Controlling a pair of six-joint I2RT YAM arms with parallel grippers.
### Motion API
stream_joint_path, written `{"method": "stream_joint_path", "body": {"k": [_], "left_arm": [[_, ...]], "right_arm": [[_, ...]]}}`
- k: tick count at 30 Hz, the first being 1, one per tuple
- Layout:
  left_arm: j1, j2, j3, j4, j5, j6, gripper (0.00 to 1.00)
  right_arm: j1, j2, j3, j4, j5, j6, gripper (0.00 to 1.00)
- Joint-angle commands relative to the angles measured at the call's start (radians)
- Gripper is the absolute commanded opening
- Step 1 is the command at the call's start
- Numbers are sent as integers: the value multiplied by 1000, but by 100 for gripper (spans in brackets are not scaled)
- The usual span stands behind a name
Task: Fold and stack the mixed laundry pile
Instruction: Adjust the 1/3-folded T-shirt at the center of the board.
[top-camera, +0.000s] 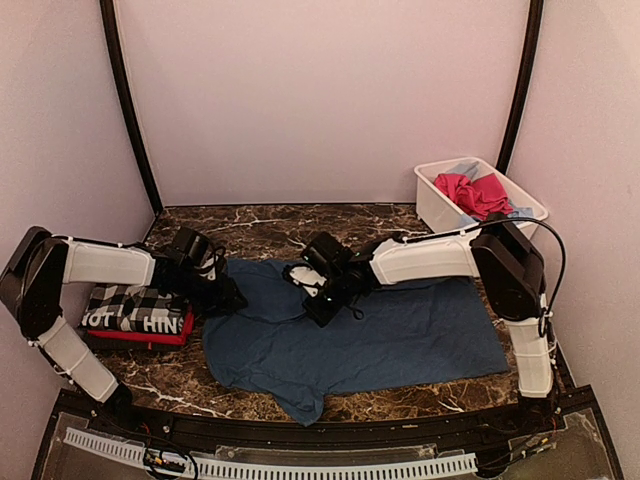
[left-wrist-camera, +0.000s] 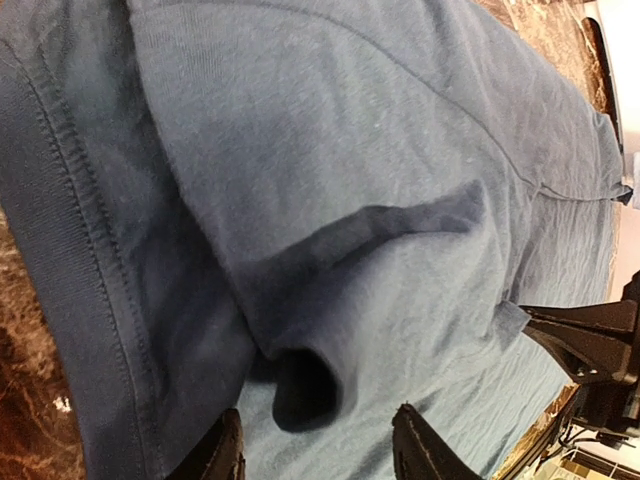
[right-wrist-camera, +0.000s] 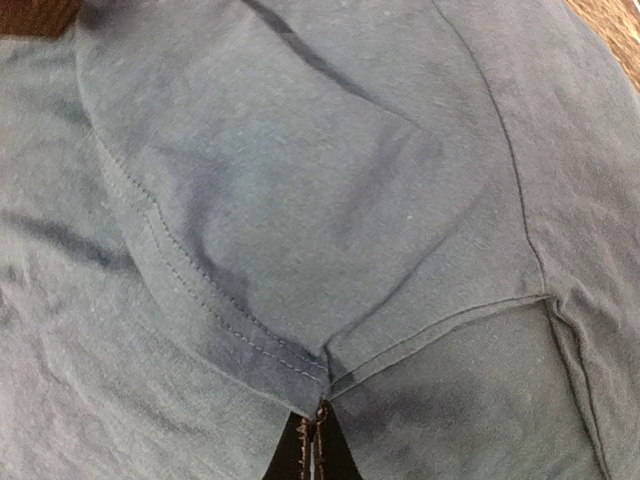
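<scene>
A navy blue tee (top-camera: 400, 335) lies spread on the marble table, its left sleeve folded inward. My right gripper (top-camera: 318, 306) is shut on the sleeve's stitched hem corner (right-wrist-camera: 325, 375), fingertips pressed together on the cloth (right-wrist-camera: 318, 440). My left gripper (top-camera: 232, 298) hovers at the tee's left edge, open, its fingers (left-wrist-camera: 215, 455) standing either side of a raised tunnel of cloth (left-wrist-camera: 300, 385) without gripping it. A folded black-and-white checked garment (top-camera: 135, 308) sits on a folded red one (top-camera: 150, 338) at the left.
A white tub (top-camera: 437, 212) at the back right holds red-pink cloth (top-camera: 478, 193) and a light blue piece (top-camera: 462, 168). Pale walls close in the back and both sides. The right arm's black gripper (left-wrist-camera: 585, 340) shows at the edge of the left wrist view.
</scene>
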Motion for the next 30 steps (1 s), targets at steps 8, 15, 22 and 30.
{"method": "stream_joint_path", "body": {"k": [8, 15, 22, 30], "left_arm": [[-21, 41, -11, 117, 91, 8, 51], [-35, 68, -16, 139, 112, 8, 52], [-81, 18, -69, 132, 98, -34, 52], [-113, -73, -182, 235, 62, -141, 54]], "right_arm": [[-48, -54, -37, 47, -25, 12, 0], [-64, -39, -39, 51, -32, 22, 0], [-82, -37, -44, 54, -54, 24, 0], [-83, -25, -29, 59, -77, 35, 0]]}}
